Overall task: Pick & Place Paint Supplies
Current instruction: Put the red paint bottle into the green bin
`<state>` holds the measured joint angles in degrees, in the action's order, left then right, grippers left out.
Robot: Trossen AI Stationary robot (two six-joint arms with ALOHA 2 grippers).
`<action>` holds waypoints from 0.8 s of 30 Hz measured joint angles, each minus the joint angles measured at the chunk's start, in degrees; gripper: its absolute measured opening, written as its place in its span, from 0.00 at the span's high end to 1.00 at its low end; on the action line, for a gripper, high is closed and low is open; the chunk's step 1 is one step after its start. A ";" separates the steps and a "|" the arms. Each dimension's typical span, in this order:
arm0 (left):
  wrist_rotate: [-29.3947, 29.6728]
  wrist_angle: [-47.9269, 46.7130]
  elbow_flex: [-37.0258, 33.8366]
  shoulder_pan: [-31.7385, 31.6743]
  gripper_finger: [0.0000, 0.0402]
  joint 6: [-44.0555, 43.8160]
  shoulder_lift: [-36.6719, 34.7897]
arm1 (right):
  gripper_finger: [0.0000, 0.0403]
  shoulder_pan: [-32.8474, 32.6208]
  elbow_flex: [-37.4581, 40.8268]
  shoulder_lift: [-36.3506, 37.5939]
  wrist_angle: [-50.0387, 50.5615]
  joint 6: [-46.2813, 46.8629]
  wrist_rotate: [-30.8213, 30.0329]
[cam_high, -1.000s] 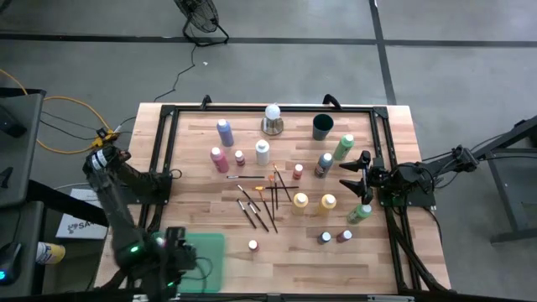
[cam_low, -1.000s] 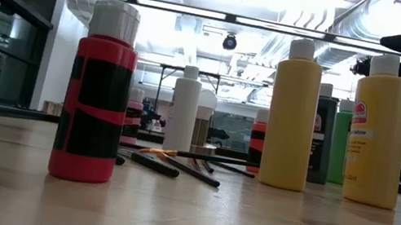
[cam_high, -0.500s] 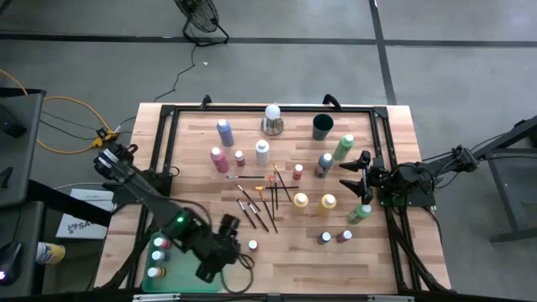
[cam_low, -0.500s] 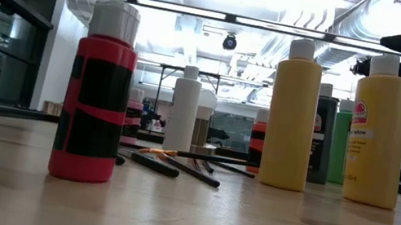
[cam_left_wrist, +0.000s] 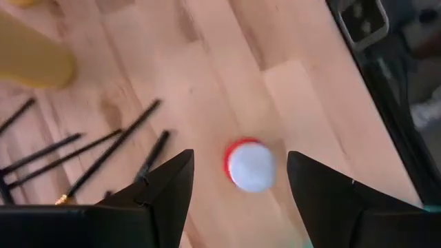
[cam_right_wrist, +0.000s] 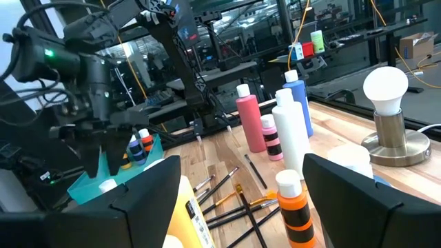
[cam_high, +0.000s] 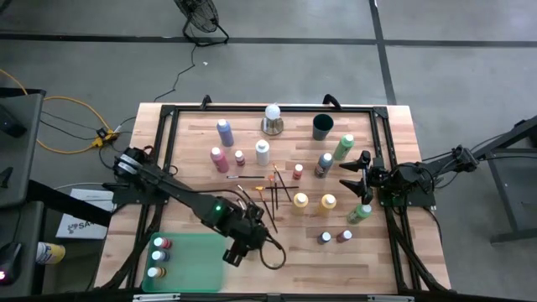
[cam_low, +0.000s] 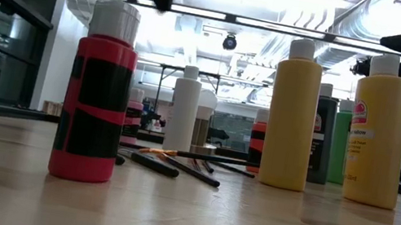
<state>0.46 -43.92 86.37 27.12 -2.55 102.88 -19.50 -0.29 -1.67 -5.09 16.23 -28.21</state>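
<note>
- Two tools in view: left tool (cam_high: 236, 254) hung over the worktop (cam_high: 201, 168) near the front edge, fingers (cam_left_wrist: 169, 189) spread apart, holding nothing.
- Directly under it stood a small red bottle w/ white cap (cam_left_wrist: 251, 165), upright, seen between the fingers in the left wrist view; not touched.
- Same red bottle (cam_low: 97, 91) showed in the low view, w/ the left tool as a dark shape above its cap.
- Green tray (cam_high: 197, 256) sat at the front-left corner w/ three small bottles (cam_high: 159, 256) in it, along its left side.
- Right tool (cam_high: 352, 176) waited at the worktop's right side, jaws wide open, empty.
- Thin brushes (cam_high: 260, 201) lay scattered mid-worktop, just beyond the left tool.
- Two yellow bottles (cam_high: 313, 202) stood upright right of the brushes; pink bottle (cam_high: 218, 158) and blue bottle (cam_high: 225, 132) farther back left; white bottle (cam_high: 263, 152) beside them.
- White bulb on metal base (cam_high: 272, 118) and dark cup (cam_high: 323, 127) stood at the back.
</note>
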 joint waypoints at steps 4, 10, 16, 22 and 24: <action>-1.27 -0.69 0.00 0.32 0.43 5.08 0.59 | 0.26 0.01 0.01 0.00 -0.08 0.00 0.00; -1.12 -0.55 -0.02 0.22 0.43 8.20 1.73 | 0.26 0.02 0.02 0.00 -0.13 0.00 0.00; -0.34 0.67 0.06 0.19 0.43 8.79 3.55 | 0.26 0.00 0.00 -0.01 -0.15 0.01 0.00; -0.10 0.58 0.06 0.19 0.43 8.57 4.45 | 0.26 0.02 0.00 0.00 -0.13 0.02 0.00; -0.10 0.16 -0.04 0.19 0.43 8.51 4.51 | 0.26 0.00 0.00 -0.01 -0.06 0.02 0.00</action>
<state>0.36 -43.75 86.32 27.31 5.95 107.39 -19.50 -0.29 -1.68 -5.15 16.25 -28.21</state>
